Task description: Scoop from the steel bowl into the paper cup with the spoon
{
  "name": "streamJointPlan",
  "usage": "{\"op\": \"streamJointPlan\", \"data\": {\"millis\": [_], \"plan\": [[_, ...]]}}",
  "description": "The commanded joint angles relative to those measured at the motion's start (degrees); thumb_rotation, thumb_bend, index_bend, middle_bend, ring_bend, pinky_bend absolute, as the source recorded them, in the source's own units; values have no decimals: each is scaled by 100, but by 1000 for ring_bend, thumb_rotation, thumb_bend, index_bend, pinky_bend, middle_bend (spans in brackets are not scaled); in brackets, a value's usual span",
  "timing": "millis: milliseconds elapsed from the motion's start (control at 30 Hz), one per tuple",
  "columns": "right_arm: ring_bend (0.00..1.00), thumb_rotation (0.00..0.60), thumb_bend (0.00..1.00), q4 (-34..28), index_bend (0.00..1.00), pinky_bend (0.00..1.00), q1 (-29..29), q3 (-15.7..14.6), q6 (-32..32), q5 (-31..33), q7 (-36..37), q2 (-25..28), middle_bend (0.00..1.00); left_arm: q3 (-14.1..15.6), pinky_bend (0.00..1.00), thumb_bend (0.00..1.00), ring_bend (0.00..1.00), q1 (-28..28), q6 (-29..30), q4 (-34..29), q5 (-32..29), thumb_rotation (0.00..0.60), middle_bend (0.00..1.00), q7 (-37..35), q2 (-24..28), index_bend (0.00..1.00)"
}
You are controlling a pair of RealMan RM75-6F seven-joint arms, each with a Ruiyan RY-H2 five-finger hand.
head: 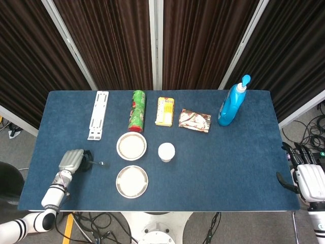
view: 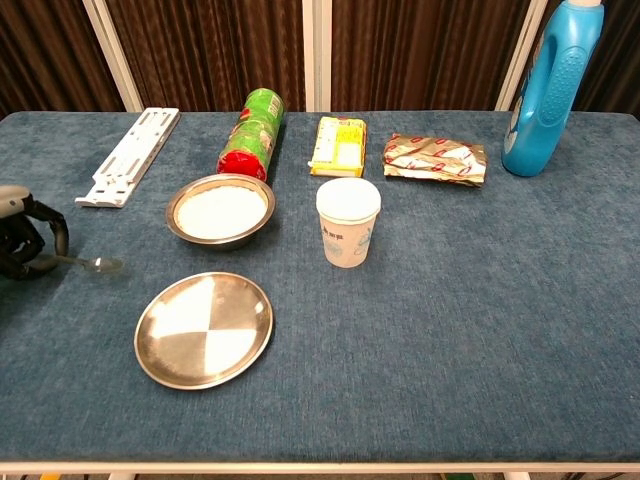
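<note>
Spoon point(view: 88, 263) held in left hand point(view: 22, 243) — bowl end pointing toward steel bowl point(view: 220, 211)

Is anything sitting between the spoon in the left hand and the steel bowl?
Nothing visible does. The left hand holds the spoon at the table's left edge, and only bare blue cloth lies between it and the steel bowl.

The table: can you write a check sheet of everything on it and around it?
Surface: blue cloth table.
Job's things: steel bowl of white stuff; white paper cup upright beside it; metal spoon, handle in left hand.
Clutter: flat steel plate, green tube can, yellow box, foil packet, blue pump bottle, white bracket.
Hands: left hand grips spoon; right hand off table, fingers apart.
Cables: on the floor.
Surroundings: dark curtains.
</note>
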Motion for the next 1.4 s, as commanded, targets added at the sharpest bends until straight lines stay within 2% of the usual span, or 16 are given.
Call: {"op": "streamJointPlan", "data": {"millis": [33, 233, 533, 900, 1067, 1200, 1400], "plan": [[0, 600, 256, -10, 0, 0, -8, 6, 23, -7, -8, 15, 179, -56, 1000, 474, 918, -26, 149, -172, 110, 600, 942, 95, 147, 619], [0, 600, 256, -55, 0, 0, -21, 10, 79, -53, -39, 55, 179, -316, 1000, 475, 918, -251, 478, -312, 257, 600, 943, 474, 235, 619], [0, 600, 255, -130, 0, 0, -54, 5, 137, -75, -93, 100, 179, -561, 1000, 474, 921, -844, 637, 191, 293, 600, 946, 1432, -345, 619], [0, 600, 255, -224, 0, 0, -104, -4, 175, -48, -173, 140, 179, -328, 1000, 476, 924, -1202, 1016, 1088, 705, 600, 949, 2475, -1134, 619], [0, 600, 254, -215, 0, 0, -115, -5, 174, -34, -163, 136, 179, -266, 1000, 476, 924, -1268, 1224, 1227, 933, 600, 949, 2738, -1323, 619], [0, 600, 254, -195, 0, 0, -118, -6, 165, -28, -141, 135, 179, -308, 1000, 477, 924, -1338, 1239, 1314, 923, 600, 949, 2969, -1436, 619], [0, 600, 254, -153, 0, 0, -136, -11, 165, -11, -96, 123, 179, -197, 1000, 477, 924, -1400, 1197, 1541, 996, 600, 949, 3343, -1593, 619]]}}
